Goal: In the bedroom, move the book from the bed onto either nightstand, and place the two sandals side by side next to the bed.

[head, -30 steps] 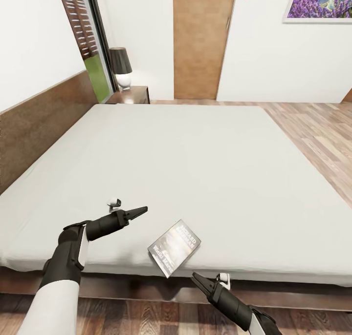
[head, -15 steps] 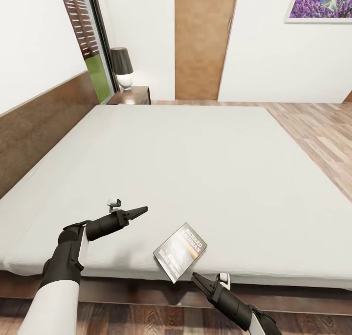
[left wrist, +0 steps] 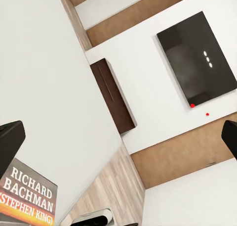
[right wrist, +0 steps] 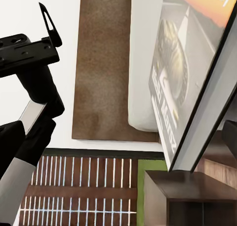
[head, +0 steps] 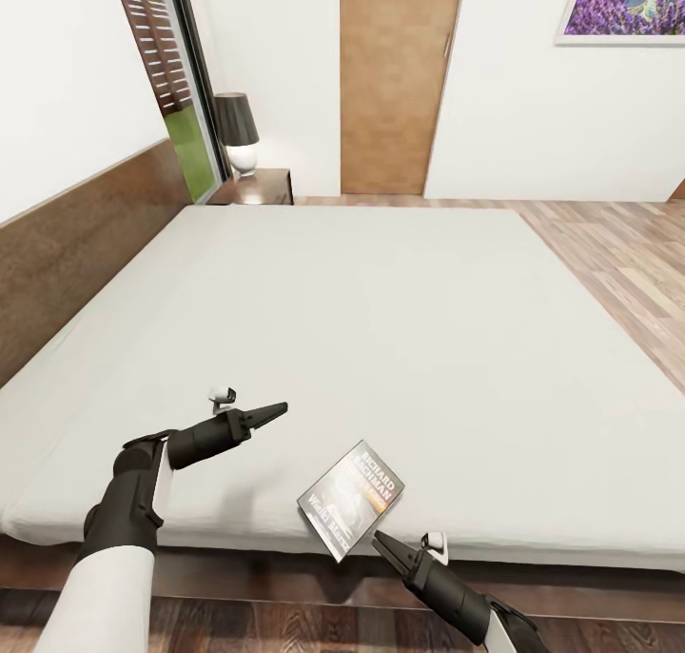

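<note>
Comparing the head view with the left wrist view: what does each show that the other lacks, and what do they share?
Head view alone: the lamp on the nightstand, the headboard, the brown door, the left gripper over the mattress and the right gripper just below the book.

Left wrist view alone: a black wall screen and a dark cabinet.

Both: the book at the near edge of the bed.

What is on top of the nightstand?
A lamp with a dark shade and white base stands on the nightstand. The bed hides the nightstand's lower part.
</note>
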Controlling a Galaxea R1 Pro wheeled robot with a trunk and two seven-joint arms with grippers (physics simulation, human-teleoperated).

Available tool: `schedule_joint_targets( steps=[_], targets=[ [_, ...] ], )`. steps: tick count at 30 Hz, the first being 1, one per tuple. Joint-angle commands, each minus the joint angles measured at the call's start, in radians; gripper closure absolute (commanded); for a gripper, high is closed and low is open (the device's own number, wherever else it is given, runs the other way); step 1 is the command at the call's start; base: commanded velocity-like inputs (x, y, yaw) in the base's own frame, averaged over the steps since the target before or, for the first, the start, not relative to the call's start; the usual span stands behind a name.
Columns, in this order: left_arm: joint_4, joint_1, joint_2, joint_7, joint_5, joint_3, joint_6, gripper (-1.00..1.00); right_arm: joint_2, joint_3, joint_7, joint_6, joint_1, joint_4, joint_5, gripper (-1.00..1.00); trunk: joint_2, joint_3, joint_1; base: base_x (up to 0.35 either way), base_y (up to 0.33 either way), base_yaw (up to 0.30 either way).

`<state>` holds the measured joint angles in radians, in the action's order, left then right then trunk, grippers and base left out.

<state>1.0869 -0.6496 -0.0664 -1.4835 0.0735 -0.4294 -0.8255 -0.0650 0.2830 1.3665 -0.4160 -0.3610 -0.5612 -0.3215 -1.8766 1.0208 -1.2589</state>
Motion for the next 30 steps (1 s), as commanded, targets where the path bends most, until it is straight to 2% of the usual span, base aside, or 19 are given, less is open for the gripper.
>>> schedule_joint_targets(
  steps=[1,14,22,30],
  targets=[
    [0.001,-0.001,-0.001,-0.008,0.008,-0.003,-0.011,-1.00,-0.001,0.004,0.004,-0.010,0.000,0.000,0.001,-1.00,0.000,0.001,0.000,0.000,0.000,0.000],
    [0.001,-0.001,-0.001,-0.008,0.008,-0.003,-0.011,-1.00,-0.001,0.004,0.004,-0.010,0.000,0.000,0.001,-1.00,0.000,0.001,0.000,0.000,0.000,0.000],
    [0.001,-0.001,-0.001,-0.009,0.008,-0.003,-0.011,-1.00,-0.001,0.004,0.004,-0.010,-0.001,0.000,0.002,-1.00,-0.056,0.026,-0.031,0.000,0.000,0.000],
    [0.001,-0.001,-0.001,-0.009,0.008,-0.004,-0.011,-1.00,-0.001,0.004,0.004,-0.010,0.000,0.000,0.002,-1.00,-0.056,0.026,-0.031,0.000,0.000,0.000]
  ],
)
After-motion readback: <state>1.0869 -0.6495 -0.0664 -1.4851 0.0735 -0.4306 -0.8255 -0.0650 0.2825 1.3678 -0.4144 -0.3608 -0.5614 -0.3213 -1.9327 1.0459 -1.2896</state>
